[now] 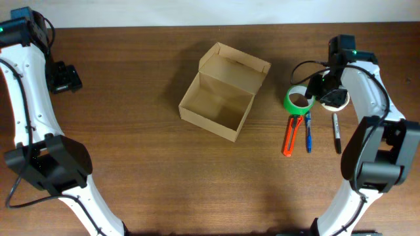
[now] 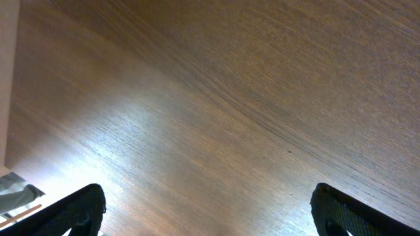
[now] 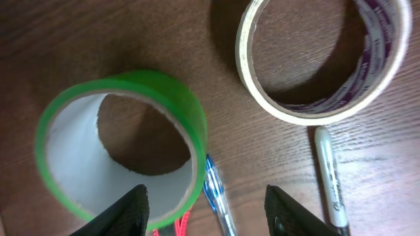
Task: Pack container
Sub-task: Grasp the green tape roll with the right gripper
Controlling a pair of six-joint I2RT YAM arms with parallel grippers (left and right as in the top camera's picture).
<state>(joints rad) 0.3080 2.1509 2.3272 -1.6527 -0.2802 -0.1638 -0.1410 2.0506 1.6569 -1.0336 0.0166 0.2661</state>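
Here's the cardboard box [image 1: 222, 97], sitting near the middle of the counter [image 1: 144, 157], turned at an angle. Its flap lid is swung open and stands up along the far-right side, and we're looking straight down at its bare brown floor.

Over on the right there's a little cluster. A green tape roll [image 1: 298, 101] lies flat, just beside a white tape roll [image 1: 335, 99]. Below them, in a row: an orange utility knife [image 1: 290, 135], a blue pen [image 1: 308, 131] and a black marker [image 1: 336, 133], all pointing roughly toward the rolls. All of it is well apart from the box.

The right pincer [image 1: 320, 86] hangs over the gap between the two rolls. From its wrist camera, the fingers [image 3: 121, 213] are about half open and closing, with nothing clamped. The green roll [image 3: 125, 144] fills the left of that view, the white roll [image 3: 325, 59] with purple print inside sits upper right, and the pen [image 3: 216, 196] and marker [image 3: 331, 190] poke in from below.

The left pincer [image 1: 69, 78] is far off at the left edge, well away from the box. Its wrist view shows both black fingertips [image 2: 79, 213] set wide apart, with only bare wood grain between them: open, holding nothing.
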